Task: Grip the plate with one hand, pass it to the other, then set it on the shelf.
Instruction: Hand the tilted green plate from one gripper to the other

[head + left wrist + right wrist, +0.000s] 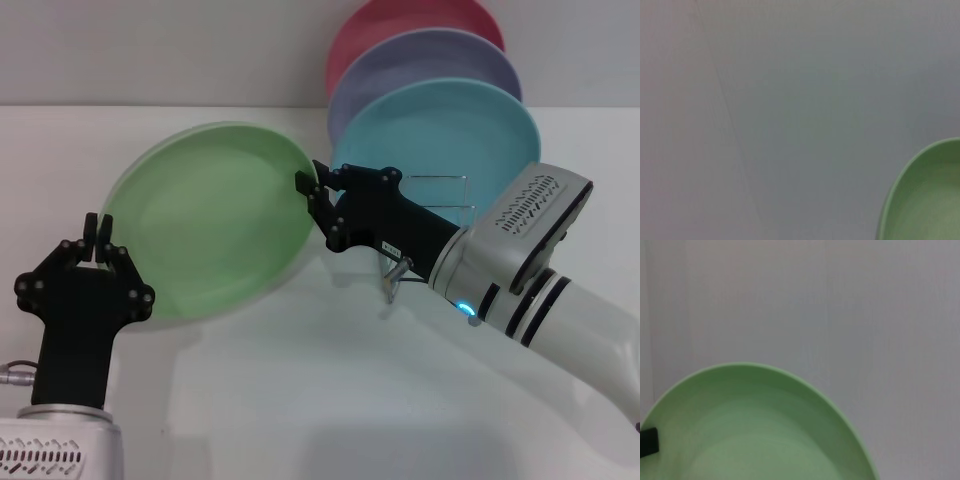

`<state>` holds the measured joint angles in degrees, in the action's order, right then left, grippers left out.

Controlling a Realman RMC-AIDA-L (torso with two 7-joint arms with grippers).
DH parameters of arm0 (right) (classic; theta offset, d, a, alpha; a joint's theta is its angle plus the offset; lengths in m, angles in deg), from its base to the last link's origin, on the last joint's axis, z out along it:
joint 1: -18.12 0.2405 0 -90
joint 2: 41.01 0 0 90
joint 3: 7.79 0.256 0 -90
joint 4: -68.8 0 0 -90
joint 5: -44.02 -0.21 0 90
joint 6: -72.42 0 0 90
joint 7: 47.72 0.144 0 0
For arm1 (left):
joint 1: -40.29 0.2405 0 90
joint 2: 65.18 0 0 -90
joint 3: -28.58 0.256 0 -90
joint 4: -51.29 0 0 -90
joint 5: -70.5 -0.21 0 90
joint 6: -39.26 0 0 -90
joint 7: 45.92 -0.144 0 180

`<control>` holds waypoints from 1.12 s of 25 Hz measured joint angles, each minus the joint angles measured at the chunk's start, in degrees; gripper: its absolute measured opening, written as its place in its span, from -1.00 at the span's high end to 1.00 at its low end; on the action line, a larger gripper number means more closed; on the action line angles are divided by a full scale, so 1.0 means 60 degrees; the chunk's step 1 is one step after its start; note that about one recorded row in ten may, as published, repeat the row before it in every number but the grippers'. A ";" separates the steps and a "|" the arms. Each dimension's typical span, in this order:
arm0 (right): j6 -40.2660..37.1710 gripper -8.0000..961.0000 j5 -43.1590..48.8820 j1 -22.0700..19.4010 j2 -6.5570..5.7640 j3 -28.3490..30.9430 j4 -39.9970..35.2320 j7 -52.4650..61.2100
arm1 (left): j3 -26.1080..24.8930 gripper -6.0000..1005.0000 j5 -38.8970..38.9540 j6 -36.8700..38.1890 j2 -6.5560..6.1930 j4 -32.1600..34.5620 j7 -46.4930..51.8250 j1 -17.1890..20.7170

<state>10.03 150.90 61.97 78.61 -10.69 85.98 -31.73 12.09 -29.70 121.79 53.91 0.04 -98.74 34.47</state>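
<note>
The light green plate [205, 220] is held tilted above the white table, its face toward me. My right gripper [312, 185] is shut on its right rim; the plate fills the lower part of the right wrist view [750, 435]. My left gripper [97, 225] stands upright at the plate's lower left edge, fingertips closed on the rim. The left wrist view shows only an edge of the plate [925, 200]. The silver wire shelf [440, 195] stands behind my right gripper, partly hidden by the arm.
A turquoise plate [450, 130], a lavender plate [430, 65] and a pink plate [400, 25] stand upright in a row at the back right by the shelf. The white table [300, 400] stretches in front. A pale wall is behind.
</note>
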 joint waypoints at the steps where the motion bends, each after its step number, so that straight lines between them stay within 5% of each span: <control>1: 0.0021 0.65 -0.0002 0.0000 0.0000 0.0000 0.0000 0.0000 | 0.0011 0.92 0.0000 0.0000 0.0000 0.0001 0.0000 0.0002; 28: 0.0284 0.92 0.0026 0.0055 -0.0001 0.0002 0.0000 -0.0014 | 0.0015 0.92 0.0055 -0.0055 0.0000 0.0046 0.0000 -0.0087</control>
<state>11.74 151.05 62.30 78.60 -10.68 85.98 -31.81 12.18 -29.38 121.46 53.91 0.32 -98.74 33.95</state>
